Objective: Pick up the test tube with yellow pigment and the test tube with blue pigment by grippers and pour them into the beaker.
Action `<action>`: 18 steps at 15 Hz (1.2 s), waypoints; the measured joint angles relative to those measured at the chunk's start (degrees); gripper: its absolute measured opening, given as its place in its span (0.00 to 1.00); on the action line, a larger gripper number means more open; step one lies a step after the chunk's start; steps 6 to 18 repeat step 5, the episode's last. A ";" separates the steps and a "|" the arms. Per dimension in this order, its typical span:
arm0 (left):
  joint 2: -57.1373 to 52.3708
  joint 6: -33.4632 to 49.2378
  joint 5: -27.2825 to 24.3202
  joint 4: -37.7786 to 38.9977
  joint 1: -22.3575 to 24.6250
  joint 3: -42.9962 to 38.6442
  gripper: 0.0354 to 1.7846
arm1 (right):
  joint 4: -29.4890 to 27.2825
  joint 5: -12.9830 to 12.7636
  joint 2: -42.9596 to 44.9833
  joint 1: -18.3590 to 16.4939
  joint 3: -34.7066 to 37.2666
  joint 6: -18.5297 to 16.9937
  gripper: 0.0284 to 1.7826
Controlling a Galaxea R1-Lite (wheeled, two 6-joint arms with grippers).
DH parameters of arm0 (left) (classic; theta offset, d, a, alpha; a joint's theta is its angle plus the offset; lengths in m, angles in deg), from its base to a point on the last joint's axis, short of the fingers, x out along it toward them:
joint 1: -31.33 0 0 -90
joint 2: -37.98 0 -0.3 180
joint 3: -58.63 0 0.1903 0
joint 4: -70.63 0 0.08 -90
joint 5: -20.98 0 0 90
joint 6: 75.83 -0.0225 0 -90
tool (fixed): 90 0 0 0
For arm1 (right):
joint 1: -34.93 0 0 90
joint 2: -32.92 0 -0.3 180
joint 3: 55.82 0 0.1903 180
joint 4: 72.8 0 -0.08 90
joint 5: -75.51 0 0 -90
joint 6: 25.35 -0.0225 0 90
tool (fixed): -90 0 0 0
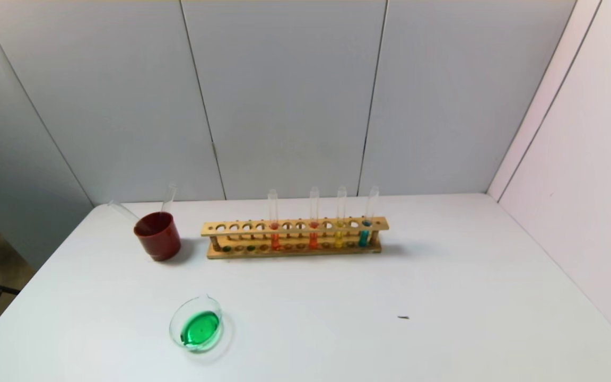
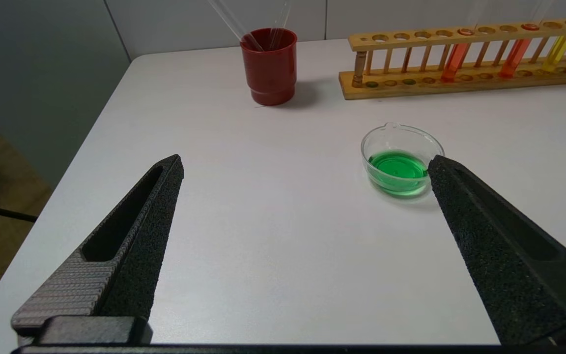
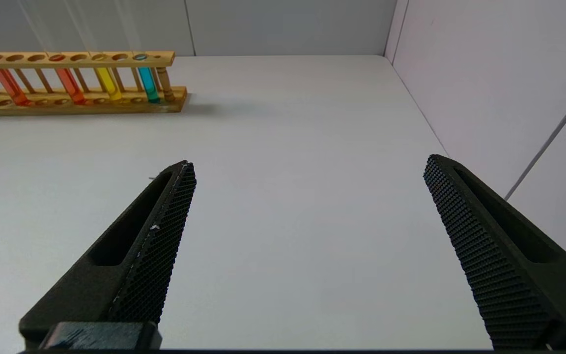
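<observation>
The beaker point(image 1: 174, 322) stands near the table's front left and holds green liquid; it also shows in the left wrist view point(image 2: 401, 140). A wooden rack point(image 1: 295, 227) holds a tube with yellow liquid point(image 1: 339, 236) point(image 3: 107, 82) and a tube with turquoise-blue liquid point(image 1: 364, 233) point(image 3: 149, 84). Two empty clear tubes point(image 1: 169, 196) lean in a dark red cup point(image 1: 158, 236). My left gripper point(image 2: 305, 158) is open and empty above the table, with the beaker beside one fingertip. My right gripper point(image 3: 308, 160) is open and empty over bare table, well short of the rack. Neither gripper shows in the head view.
The rack also holds an orange tube point(image 1: 275, 239) and a red-orange tube point(image 1: 313, 236). A small dark speck point(image 1: 403, 317) lies on the table at the front right. Grey wall panels close the back and the right side. The table's left edge drops to the floor.
</observation>
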 joint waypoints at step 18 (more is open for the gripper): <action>0.00 0.02 0.02 0.00 0.00 0.00 0.98 | 0.02 -0.02 0.00 0.00 0.00 -0.38 0.95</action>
